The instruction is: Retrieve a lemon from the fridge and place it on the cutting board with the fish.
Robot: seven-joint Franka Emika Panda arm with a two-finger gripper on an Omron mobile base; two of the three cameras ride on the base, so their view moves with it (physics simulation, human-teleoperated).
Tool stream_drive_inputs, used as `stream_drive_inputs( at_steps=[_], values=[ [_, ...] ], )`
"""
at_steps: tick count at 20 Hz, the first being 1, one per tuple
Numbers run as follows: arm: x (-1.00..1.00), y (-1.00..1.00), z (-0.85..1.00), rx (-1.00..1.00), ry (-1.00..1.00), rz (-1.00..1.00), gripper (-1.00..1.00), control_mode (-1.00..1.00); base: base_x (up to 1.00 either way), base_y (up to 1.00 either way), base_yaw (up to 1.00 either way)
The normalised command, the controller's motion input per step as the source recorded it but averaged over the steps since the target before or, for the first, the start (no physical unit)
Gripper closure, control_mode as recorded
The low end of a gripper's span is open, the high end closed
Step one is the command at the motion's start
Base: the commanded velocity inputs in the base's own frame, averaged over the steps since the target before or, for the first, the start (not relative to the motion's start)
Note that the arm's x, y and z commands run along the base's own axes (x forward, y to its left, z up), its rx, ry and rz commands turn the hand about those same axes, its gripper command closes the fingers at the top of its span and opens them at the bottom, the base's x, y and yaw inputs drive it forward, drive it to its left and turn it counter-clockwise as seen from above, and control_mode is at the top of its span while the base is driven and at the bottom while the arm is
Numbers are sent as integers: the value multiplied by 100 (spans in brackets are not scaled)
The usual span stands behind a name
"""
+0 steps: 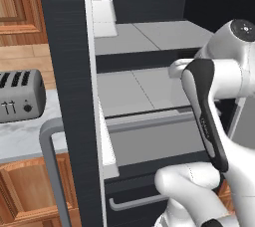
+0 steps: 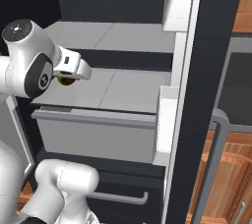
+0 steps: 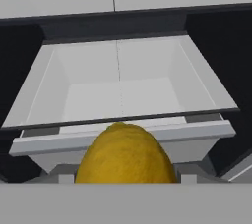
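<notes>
Yellow-olive and round, the small lemon (image 3: 125,154) sits right at the bottom of my hand view, pinched between my fingers — the tips themselves are hidden behind the fruit, so I judge the grip by how close it rides to the camera. In the right base view the same lemon shows as a small yellow spot under my gripper (image 2: 65,79), raised just above the left part of the grey-white middle shelf (image 2: 123,90), near its left edge.

I am reaching into the tall matte black fridge (image 1: 64,71), whose doors stand open on both sides of me. Below my hand lies a pale grey open-topped crisper drawer (image 3: 118,95), its front rim just beyond the lemon; whether the fruit hangs over the drawer or over the shelf edge, I cannot tell.

Past the left door, on the grey marble counter (image 1: 22,139), stands a silver four-slot toaster (image 1: 20,95) — well apart from my arm. A long grey bar handle (image 1: 50,166) runs down the near door edge, with wooden cabinets (image 1: 25,181) beneath the counter.
</notes>
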Motion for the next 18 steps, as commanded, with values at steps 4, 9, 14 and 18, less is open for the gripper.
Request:
stream_drive_inputs(
  at_steps=[4,9,14,18],
  values=[
    [-46,20,-30,-3,3,3,100,-100,0,0,0],
    [-16,1,-33,-3,6,7,100,-100,0,0,0],
    [-22,6,-36,-2,3,7,100,-100,0,0,0],
    [-19,4,-35,-3,3,4,100,-100,0,0,0]
  ],
)
